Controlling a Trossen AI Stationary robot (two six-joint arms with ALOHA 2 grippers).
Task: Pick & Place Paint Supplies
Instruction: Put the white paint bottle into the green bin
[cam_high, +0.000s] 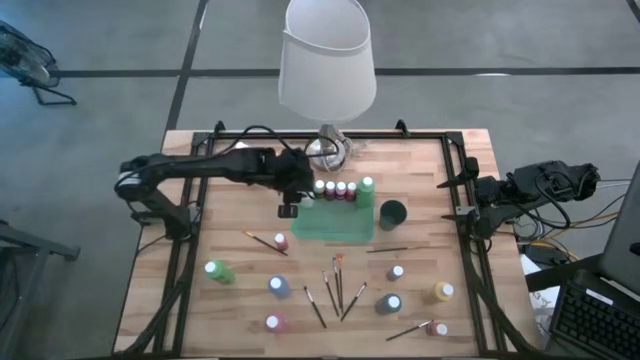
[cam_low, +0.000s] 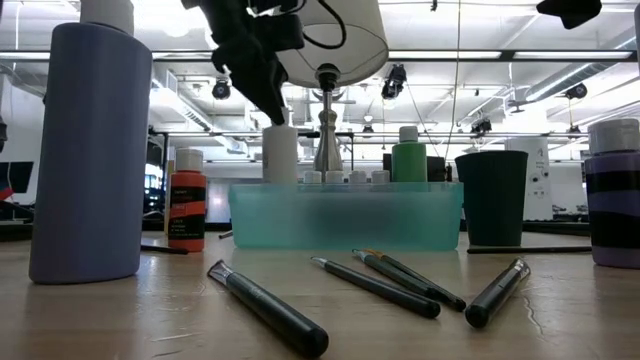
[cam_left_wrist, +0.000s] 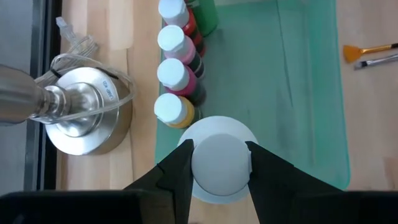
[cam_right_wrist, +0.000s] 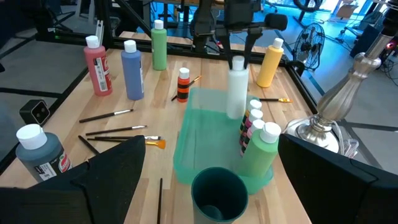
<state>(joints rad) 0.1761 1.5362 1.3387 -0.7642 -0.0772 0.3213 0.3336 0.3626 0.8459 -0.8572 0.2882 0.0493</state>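
The left pincer (cam_left_wrist: 219, 167) was closed on the cap of a white bottle (cam_right_wrist: 236, 93), one finger on each side of the cap, and it held the bottle upright over the near-lamp end of the green tray (cam_high: 335, 222). From the low view I could not tell if the bottle base already touched the tray floor. Just beside the white bottle, along the tray edge nearest the lamp base (cam_left_wrist: 84, 118), stood a row of small white-capped bottles (cam_left_wrist: 177, 74), with a green bottle (cam_right_wrist: 261, 152) at its far end.

To do this step well, I judged that the bottle should go straight down, kept vertical, so that it continues the row without pushing the yellow bottle (cam_left_wrist: 175, 111) next to it. The fingers should open only when the base rests flat, and then rise straight up, because a sideways pull could tip the row.

More bottles and the paintbrushes (cam_high: 335, 285) lay on the desk (cam_high: 420, 160), beyond the tray from the lamp. The right pincer (cam_high: 470, 205) waited at the desk edge, well apart from the tray.
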